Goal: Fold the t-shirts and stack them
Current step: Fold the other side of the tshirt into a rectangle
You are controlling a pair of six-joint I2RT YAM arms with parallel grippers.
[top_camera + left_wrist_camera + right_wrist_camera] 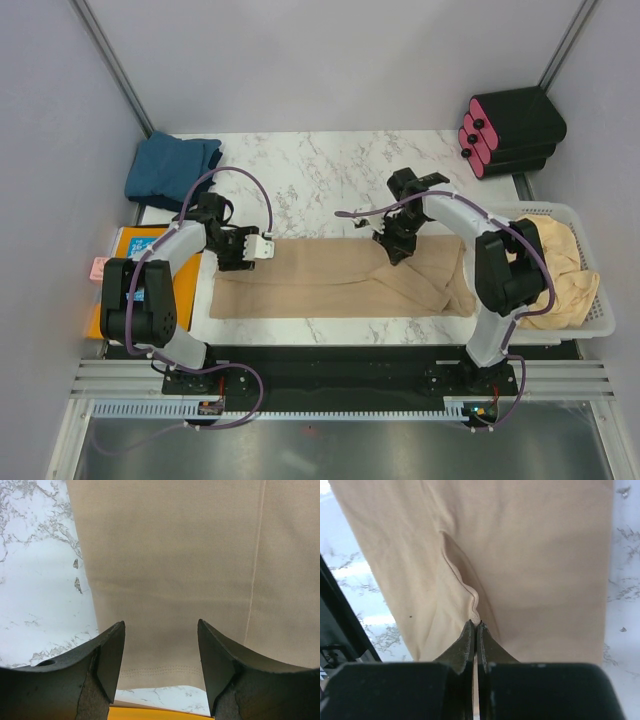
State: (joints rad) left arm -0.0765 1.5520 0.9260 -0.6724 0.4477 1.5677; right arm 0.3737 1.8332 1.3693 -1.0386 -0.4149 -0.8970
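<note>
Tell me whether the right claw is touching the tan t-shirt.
Touching. Right wrist view shows the right claw pinching a raised fold of the tan t-shirt.

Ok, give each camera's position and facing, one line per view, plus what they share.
Top external: above and behind the bases, looking down on the marble table; both arms show.
Left wrist: on the left arm, looking down at the hem of the tan t-shirt; the open left end effector frames it.
Right wrist: on the right arm, looking down; the right end effector is shut on a fold of that shirt.
Shared: all three show that t-shirt and marble.
</note>
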